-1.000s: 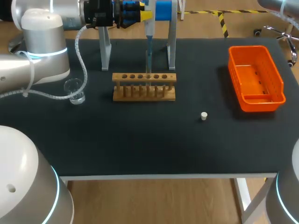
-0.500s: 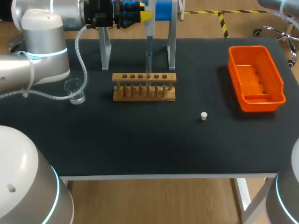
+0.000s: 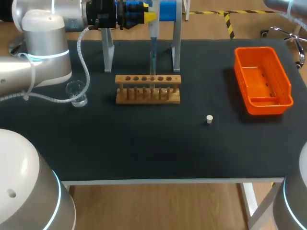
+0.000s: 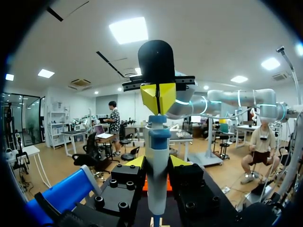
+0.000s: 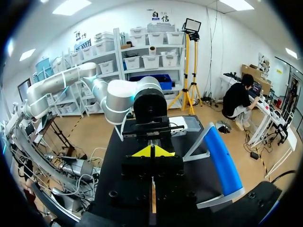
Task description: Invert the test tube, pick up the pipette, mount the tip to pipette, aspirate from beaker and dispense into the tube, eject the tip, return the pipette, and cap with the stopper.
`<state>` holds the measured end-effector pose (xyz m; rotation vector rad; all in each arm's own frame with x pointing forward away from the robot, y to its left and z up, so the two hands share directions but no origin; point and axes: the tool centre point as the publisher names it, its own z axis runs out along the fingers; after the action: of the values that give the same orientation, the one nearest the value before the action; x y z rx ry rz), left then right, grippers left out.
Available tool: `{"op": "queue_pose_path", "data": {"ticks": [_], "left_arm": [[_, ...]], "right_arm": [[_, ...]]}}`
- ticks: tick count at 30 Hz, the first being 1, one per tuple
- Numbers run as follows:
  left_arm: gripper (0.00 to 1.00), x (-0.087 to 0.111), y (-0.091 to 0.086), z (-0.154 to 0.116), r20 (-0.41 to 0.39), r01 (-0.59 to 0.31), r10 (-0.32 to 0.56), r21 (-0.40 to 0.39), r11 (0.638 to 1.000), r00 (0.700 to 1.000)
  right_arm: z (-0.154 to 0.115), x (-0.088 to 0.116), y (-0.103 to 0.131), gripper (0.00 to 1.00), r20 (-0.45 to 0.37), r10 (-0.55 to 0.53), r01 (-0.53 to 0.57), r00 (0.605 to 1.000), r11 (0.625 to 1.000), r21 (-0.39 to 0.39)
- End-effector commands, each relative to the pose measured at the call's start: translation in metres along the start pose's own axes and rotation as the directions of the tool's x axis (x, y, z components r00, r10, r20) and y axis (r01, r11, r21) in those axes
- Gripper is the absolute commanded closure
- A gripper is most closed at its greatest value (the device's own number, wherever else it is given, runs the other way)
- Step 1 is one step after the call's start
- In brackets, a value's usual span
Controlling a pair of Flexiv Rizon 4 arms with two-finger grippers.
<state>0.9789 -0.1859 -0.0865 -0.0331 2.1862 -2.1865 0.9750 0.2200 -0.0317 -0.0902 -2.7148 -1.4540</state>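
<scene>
My left gripper [image 3: 149, 16] reaches in sideways at the table's back, shut on the white and blue pipette [image 3: 153, 34], which hangs upright. The pipette's thin tip [image 3: 152, 60] points down at a hole of the wooden tube rack [image 3: 147, 89]; I cannot make out the tube there. In the left wrist view the pipette [image 4: 157, 189] stands between my yellow fingers, and my right gripper [image 4: 158, 101] comes from above, shut, its tips at the pipette's blue top. The right wrist view shows that gripper [image 5: 151, 151] shut, looking down on the left arm [image 5: 137, 99]. The beaker [image 3: 76, 93] and white stopper [image 3: 209, 119] stand apart.
The pipette stand [image 3: 176, 45] straddles the back of the table behind the rack. An orange bin [image 3: 261, 79] sits at the right. The left arm's cable hangs near the beaker.
</scene>
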Motion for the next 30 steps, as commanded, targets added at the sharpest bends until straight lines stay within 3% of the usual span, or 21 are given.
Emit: {"op": "queue_pose_path", "data": {"ticks": [1,7,14,15,16,17,23,30], "left_arm": [[1.0,-0.001,-0.005,0.001,0.004,0.0,0.0,0.002,1.0,1.0],[1.0,-0.001,-0.005,0.001,0.004,0.0,0.0,0.002,1.0,1.0],[1.0,-0.001,-0.005,0.001,0.004,0.0,0.0,0.002,1.0,1.0],[1.0,-0.001,-0.005,0.001,0.004,0.0,0.0,0.002,1.0,1.0],[1.0,-0.001,-0.005,0.001,0.004,0.0,0.0,0.002,1.0,1.0],[1.0,-0.001,-0.005,0.001,0.004,0.0,0.0,0.002,1.0,1.0],[1.0,-0.001,-0.005,0.001,0.004,0.0,0.0,0.002,1.0,1.0],[1.0,-0.001,-0.005,0.001,0.004,0.0,0.0,0.002,1.0,1.0]], "right_arm": [[0.005,0.0,-0.006,1.0,-0.006,0.003,-0.003,1.0,1.0,0.007],[0.005,0.0,-0.008,1.0,-0.009,0.009,-0.009,1.0,1.0,0.01],[-0.017,0.004,0.016,1.0,0.004,-0.041,0.041,0.999,0.998,-0.047],[-0.021,0.005,0.018,0.65,0.006,-0.047,0.047,0.999,0.997,-0.055],[-0.025,0.007,0.021,0.53,0.012,-0.052,0.053,0.999,0.997,-0.061],[-0.029,0.008,0.022,0.0,0.017,-0.058,0.059,0.998,0.996,-0.068],[-0.056,0.015,0.014,0.0,0.041,-0.103,0.106,0.994,0.99,-0.096],[-0.065,0.007,-0.035,0.0,0.052,-0.15,0.154,0.987,0.984,-0.095]]}}
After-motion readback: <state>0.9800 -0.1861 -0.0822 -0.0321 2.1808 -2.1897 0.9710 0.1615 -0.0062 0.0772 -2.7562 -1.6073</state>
